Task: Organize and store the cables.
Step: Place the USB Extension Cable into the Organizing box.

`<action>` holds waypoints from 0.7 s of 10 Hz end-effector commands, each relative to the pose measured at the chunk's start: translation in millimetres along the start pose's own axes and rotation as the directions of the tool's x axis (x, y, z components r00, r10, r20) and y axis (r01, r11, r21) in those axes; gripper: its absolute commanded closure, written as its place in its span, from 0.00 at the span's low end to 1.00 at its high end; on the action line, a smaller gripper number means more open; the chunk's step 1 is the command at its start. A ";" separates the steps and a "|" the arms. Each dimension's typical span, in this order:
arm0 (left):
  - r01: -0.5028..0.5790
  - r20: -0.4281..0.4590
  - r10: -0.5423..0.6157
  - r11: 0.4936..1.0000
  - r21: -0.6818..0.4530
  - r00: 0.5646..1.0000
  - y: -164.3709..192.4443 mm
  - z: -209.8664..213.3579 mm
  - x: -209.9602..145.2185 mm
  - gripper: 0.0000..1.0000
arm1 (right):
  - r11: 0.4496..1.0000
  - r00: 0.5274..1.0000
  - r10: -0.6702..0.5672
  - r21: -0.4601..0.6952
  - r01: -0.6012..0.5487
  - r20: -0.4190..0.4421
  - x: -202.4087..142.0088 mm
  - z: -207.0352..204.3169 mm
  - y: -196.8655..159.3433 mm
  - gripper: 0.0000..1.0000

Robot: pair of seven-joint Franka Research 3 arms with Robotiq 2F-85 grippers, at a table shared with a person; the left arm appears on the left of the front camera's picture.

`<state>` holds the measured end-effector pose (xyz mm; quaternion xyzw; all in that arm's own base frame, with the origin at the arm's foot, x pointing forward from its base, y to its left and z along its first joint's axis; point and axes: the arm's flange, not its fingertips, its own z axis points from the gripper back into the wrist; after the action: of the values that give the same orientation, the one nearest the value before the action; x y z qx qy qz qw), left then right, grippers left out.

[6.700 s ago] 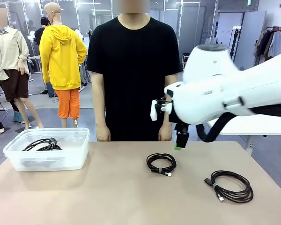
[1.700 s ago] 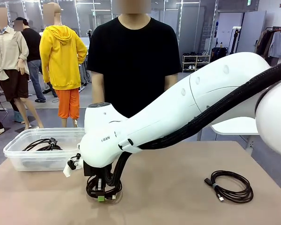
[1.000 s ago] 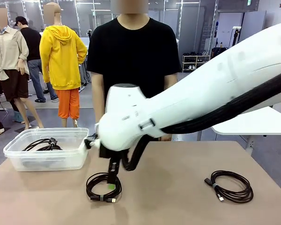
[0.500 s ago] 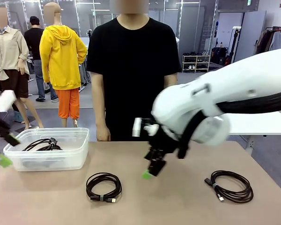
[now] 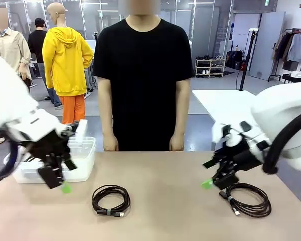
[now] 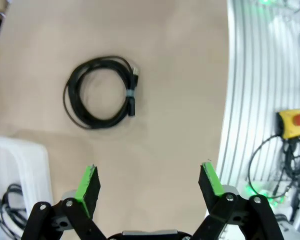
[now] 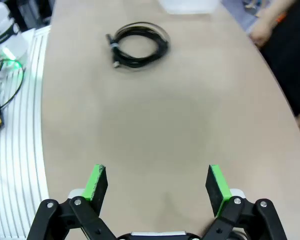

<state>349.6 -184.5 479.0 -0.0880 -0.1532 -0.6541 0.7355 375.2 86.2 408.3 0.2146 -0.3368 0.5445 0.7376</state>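
Note:
Two cables lie on the table as black coils, one at the middle front (image 5: 111, 200) and one at the right (image 5: 248, 199). My left gripper (image 5: 60, 183) hangs open just left of the middle coil, in front of the clear bin (image 5: 85, 156). The left wrist view has that coil (image 6: 97, 92) ahead of the open, empty left gripper (image 6: 150, 182), with the bin (image 6: 17, 162) and a cable inside it (image 6: 7, 212) beside it. My right gripper (image 5: 215, 182) stands open and empty just left of the right coil. Far beyond the right gripper (image 7: 155, 182) in its wrist view lies the middle coil (image 7: 139, 44).
A person in a black shirt (image 5: 143, 75) stands at the far edge with both hands down. A ribbed metal rail with a yellow stop button (image 6: 290, 122) and loose wires runs along my side of the table. Bare tabletop (image 5: 170, 201) lies between the two coils.
My right arm has swung back from the table's middle to the right coil. My left arm has come in from the left edge to the front of the bin.

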 end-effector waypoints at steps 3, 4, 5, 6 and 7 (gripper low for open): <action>-0.040 -0.073 0.038 0.999 -0.028 0.997 36.2 -41.6 43.4 0.00 | 0.991 0.987 -0.034 -0.121 0.054 0.160 -99.4 59.8 54.5 0.00; -0.028 -0.085 0.024 0.999 -0.043 0.996 39.1 -56.8 47.6 0.00 | 0.986 0.979 -0.044 -0.150 0.075 0.202 -116.2 71.1 59.3 0.00; -0.013 -0.108 0.007 0.998 -0.059 0.994 42.9 -74.5 50.0 0.00 | 0.979 0.968 -0.054 -0.175 0.099 0.246 -135.1 80.1 63.3 0.00; -0.021 -0.120 0.011 0.996 -0.084 0.993 43.1 -87.2 51.3 0.00 | 0.976 0.958 -0.043 -0.191 0.100 0.283 -150.2 85.0 70.2 0.00; -0.014 -0.114 -0.002 0.990 -0.141 0.993 39.7 -96.3 52.8 0.00 | 0.969 0.949 -0.066 -0.207 0.134 0.307 -166.1 87.6 77.1 0.00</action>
<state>399.9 -253.0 408.8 -0.0979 -0.0758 -0.6654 0.7361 366.7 -88.1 396.0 0.2207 -0.4702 0.4321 0.7373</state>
